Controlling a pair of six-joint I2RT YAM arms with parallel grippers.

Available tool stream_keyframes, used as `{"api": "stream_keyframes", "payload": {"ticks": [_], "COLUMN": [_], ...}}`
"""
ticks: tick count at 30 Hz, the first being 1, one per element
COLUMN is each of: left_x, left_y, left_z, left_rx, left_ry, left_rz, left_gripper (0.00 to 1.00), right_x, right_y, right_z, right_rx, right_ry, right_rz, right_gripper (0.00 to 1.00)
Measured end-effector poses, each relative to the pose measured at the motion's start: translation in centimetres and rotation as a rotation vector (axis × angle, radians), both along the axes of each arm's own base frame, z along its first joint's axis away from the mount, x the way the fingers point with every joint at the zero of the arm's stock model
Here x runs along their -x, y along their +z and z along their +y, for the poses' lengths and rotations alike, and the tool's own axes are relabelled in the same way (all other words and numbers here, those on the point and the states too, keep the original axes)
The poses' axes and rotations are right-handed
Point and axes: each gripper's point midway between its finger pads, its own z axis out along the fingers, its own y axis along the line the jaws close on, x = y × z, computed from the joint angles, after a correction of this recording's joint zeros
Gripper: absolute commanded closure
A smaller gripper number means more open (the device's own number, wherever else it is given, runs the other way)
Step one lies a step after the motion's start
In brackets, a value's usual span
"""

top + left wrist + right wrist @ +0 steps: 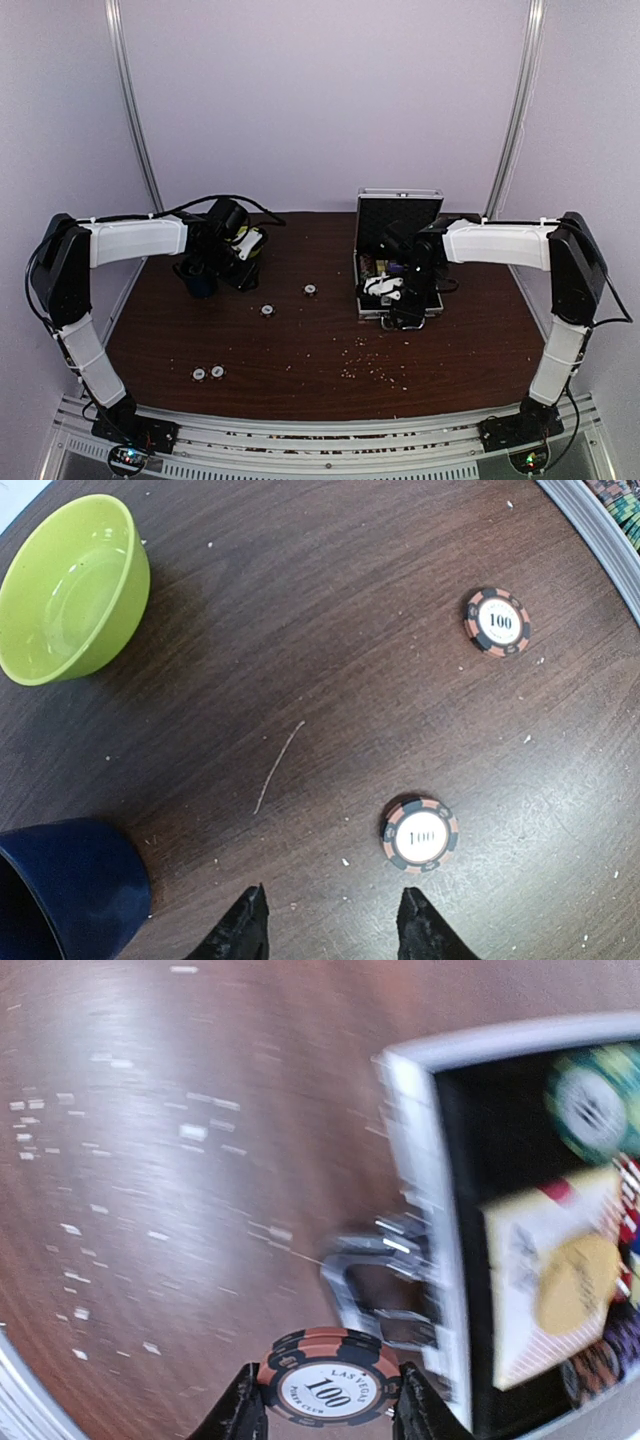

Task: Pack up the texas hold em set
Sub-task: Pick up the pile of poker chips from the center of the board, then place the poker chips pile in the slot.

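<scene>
Briefcase point(398, 212): silver and black-lined, open on the desk point(300, 340) with its lid upright at the far side; the handle point(378, 1282) is on the front wall.
Briefcase contents: blurred in the right wrist view; a card deck box point(520, 1260) with a yellowish disc point(575, 1285) on it, and a green chip point(590, 1100) beyond.
Right tool point(328, 1415): closed on a chip, held above the desk just outside the briefcase's front wall, beside the handle.
Held chip point(325, 1388): pink and black, marked 100, pinched by its rim between both fingers.
Left tool point(335, 935): fingers parted with nothing between them, well to the left of the briefcase.
Loose chips: nearer chip point(420, 833) just ahead of the left tool; farther chip point(497, 622) closer to the briefcase's rim; both flat on the desk.
Chip pair point(208, 373): side by side, far left of the briefcase, toward the near edge.
Mug point(65, 890): dark blue, farther from the briefcase than the loose chips.
Bowl point(70, 590): lime green, upright, beyond the mug.
Crumbs point(375, 370): pale specks in front of the briefcase.
</scene>
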Motion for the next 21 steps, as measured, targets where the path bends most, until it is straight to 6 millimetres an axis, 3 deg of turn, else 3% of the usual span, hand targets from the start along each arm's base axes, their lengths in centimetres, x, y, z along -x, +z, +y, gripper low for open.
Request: {"api": "stream_keyframes", "payload": {"ticks": [5, 9, 21], "left_x": [0.0, 0.0, 0.0], "left_y": [0.0, 0.0, -0.2], "left_z": [0.0, 0.0, 0.0], "left_rx": [0.0, 0.0, -0.003], "left_ry": [-0.001, -0.001, -0.001], "left_rz": [0.0, 0.0, 0.004], "left_gripper": [0.55, 0.56, 0.55], "right_x": [-3.9, -5.9, -9.9], "right_y": [0.7, 1.1, 1.3], "right_z": [-3.9, -5.9, -7.7], "right_rx": [0.01, 0.015, 0.033], "right_ry": [-0.113, -0.165, -0.207], "right_rz": [-0.042, -0.074, -0.23], "right_gripper": [0.78, 0.78, 0.76]}}
